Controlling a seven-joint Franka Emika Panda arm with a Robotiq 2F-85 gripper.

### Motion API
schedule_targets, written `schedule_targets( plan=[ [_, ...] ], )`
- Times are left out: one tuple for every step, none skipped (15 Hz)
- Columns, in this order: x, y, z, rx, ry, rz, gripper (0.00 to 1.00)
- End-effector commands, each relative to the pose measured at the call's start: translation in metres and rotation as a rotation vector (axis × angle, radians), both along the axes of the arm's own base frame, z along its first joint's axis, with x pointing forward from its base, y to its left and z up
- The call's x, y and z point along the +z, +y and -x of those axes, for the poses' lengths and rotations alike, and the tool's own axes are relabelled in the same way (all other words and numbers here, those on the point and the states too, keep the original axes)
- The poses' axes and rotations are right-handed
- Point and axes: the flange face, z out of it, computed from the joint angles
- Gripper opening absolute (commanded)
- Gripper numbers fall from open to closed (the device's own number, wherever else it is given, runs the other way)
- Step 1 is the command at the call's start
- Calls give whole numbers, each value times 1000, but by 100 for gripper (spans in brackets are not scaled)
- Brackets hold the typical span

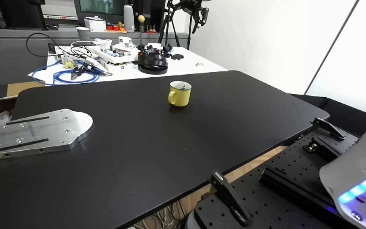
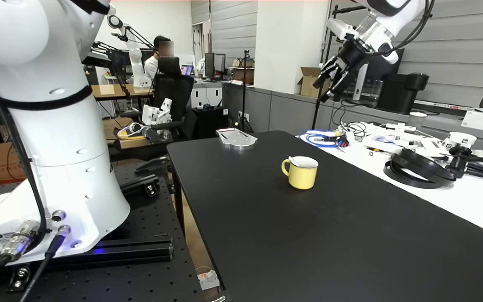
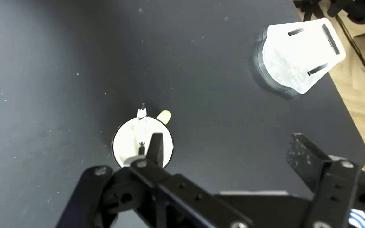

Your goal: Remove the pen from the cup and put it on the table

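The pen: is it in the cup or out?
In: the wrist view shows the pen leaning inside the cup, one end jutting past its rim.

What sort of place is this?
Probably a robotics lab: exterior views show what looks like another robot arm in the background, a perforated board beneath this robot's base, and a cluttered white table with coiled blue cable on it.

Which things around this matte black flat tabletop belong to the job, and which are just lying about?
For the job:
yellow mug-shaped cup
slim white-and-black pen, inside the cup
matte black tabletop
black two-fingered hand, open

Just lying about:
silver slotted metal plate, on the tabletop
black round bands, on the white table
white rectangular box
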Motion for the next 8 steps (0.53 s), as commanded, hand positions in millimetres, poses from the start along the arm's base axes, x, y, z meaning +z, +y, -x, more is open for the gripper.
schedule_targets(
  plan=[
    [-20,-21,10,19,17,-62,100],
    [-24,-27,12,34,14,-37,100],
    [-22,-18,6,21,15,-32,100],
    [-27,-24,9,25,18,-37,100],
    [-29,-27,10,27,18,-40,100],
    [-30,-28,10,28,17,-41,100],
    [-30,-28,10,28,17,-42,100],
    [-30,-27,10,29,17,-42,100]
  ],
)
